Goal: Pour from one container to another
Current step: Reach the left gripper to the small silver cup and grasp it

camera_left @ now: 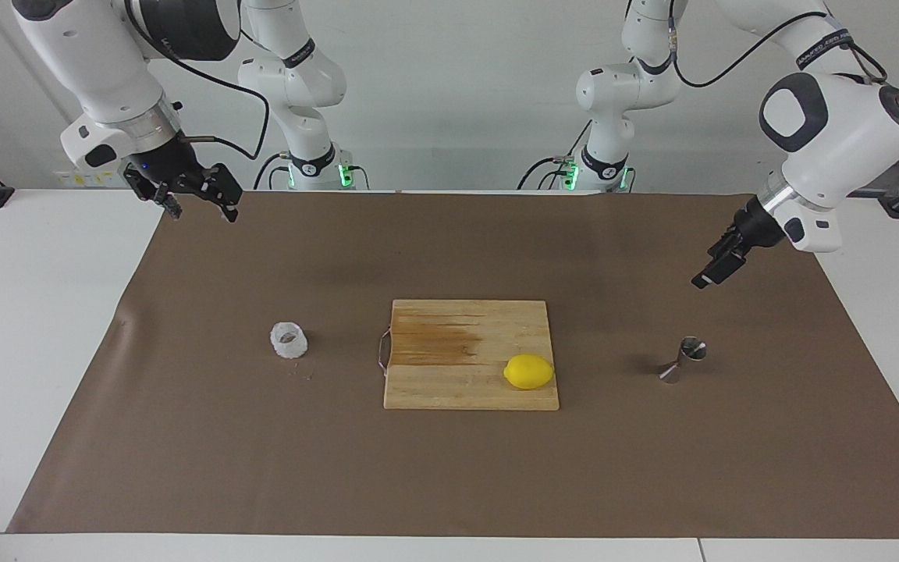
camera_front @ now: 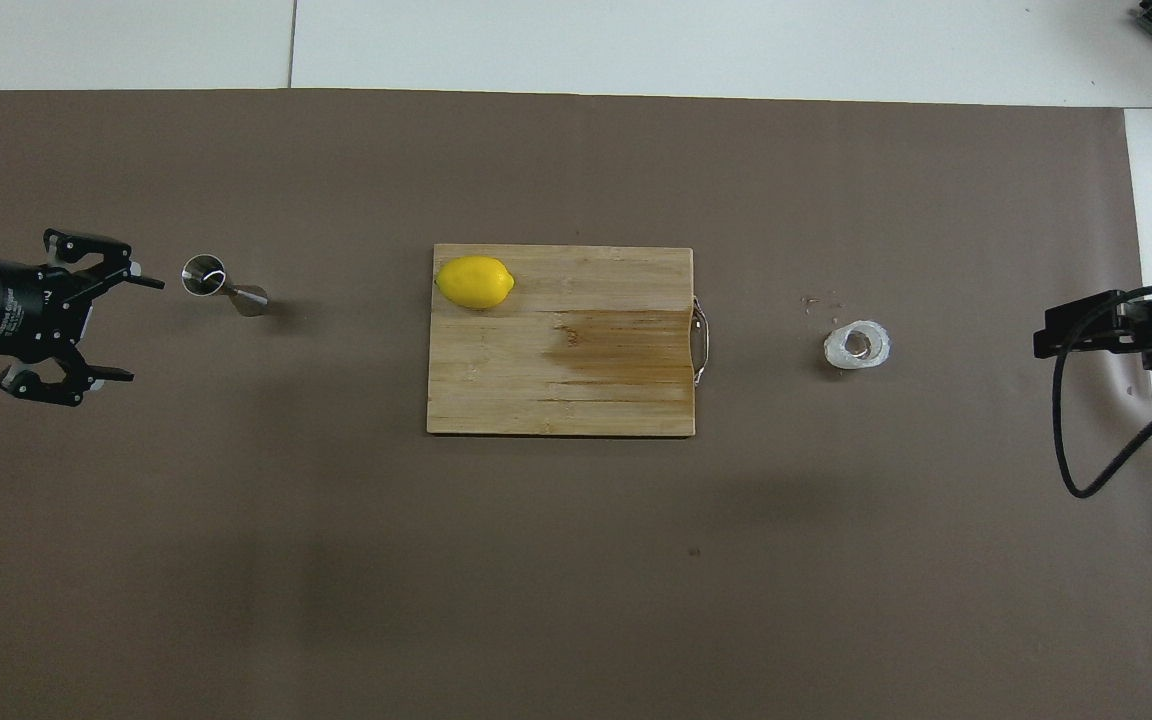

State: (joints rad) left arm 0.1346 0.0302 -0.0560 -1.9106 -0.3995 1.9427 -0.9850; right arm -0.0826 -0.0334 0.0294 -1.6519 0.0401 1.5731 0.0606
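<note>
The white bumpy cup (camera_left: pixel 289 340) (camera_front: pixel 857 345) stands on the brown mat toward the right arm's end, beside the cutting board's handle. The steel jigger (camera_left: pixel 684 359) (camera_front: pixel 221 287) stands on the mat toward the left arm's end. My left gripper (camera_left: pixel 711 269) (camera_front: pixel 131 330) is open and empty, raised over the mat close to the jigger, not touching it. My right gripper (camera_left: pixel 201 209) (camera_front: pixel 1044 338) is open and empty, raised over the mat's edge at the right arm's end, well apart from the cup.
A wooden cutting board (camera_left: pixel 449 359) (camera_front: pixel 556 390) lies mid-mat between cup and jigger, with a lemon (camera_left: pixel 528 371) (camera_front: pixel 475 282) on its corner toward the jigger. A few crumbs (camera_front: pixel 821 300) lie by the cup. The brown mat (camera_left: pixel 449 468) covers most of the table.
</note>
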